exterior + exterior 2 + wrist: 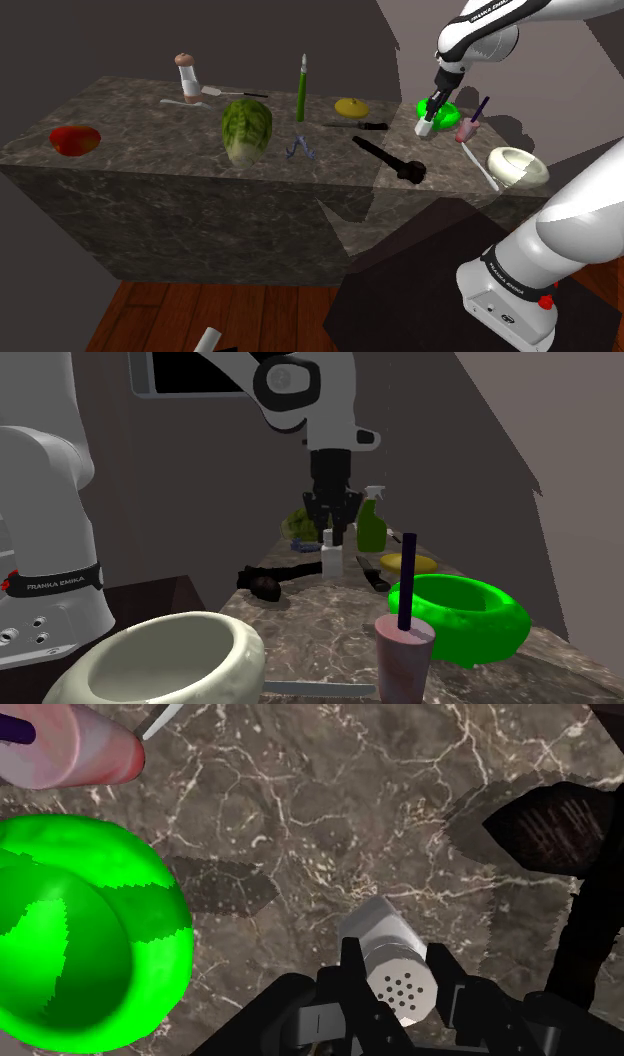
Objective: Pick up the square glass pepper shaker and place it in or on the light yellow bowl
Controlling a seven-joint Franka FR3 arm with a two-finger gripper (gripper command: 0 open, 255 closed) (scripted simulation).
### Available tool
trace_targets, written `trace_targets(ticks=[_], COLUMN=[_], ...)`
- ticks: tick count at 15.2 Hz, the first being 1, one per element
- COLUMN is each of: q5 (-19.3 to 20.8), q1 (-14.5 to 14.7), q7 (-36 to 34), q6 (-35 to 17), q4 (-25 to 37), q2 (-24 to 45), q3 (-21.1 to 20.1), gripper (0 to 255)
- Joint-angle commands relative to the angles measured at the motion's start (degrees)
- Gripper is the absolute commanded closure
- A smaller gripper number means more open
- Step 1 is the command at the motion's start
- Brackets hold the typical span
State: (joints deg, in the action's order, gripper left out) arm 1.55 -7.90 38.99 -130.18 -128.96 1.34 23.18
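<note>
- Between the two black fingers of the gripper, the pepper shaker is clasped. It is a pale, square-sided body under a round perforated cap, and it is pinched on two opposite sides just below the cap.
- The shaker's long axis is seen to run along the fingers, with the cap towards the hand and the base pointing down at the counter. Whether the base is clear of the marble cannot be told.
- Away from the gripper, on the side of the arm's stand, the light yellow bowl is set near the counter's edge. Its mouth is up and nothing is seen inside it. It lies well apart from the shaker.
- Just to one side of the gripper a green bowl is found. It is not the bowl asked for.
- Between the gripper and the yellow bowl, a little off the straight line, a pink cup with a dark straw is stood upright.
- The coming move is judged to turn on this line. The shaker would have to be raised and carried towards the stand, high enough to pass the straw and the bowl's rim.
</note>
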Motion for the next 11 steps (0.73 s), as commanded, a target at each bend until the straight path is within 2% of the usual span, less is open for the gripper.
trace_targets(ticks=[1, 11], q5=[0.5, 2.1], q1=[0.0, 0.1], q7=[-0.2, -1.2], q6=[1.7, 9.3], q4=[0.7, 4.7], q2=[-1.0, -4.9], q3=[0.1, -0.2], gripper=[255, 255])
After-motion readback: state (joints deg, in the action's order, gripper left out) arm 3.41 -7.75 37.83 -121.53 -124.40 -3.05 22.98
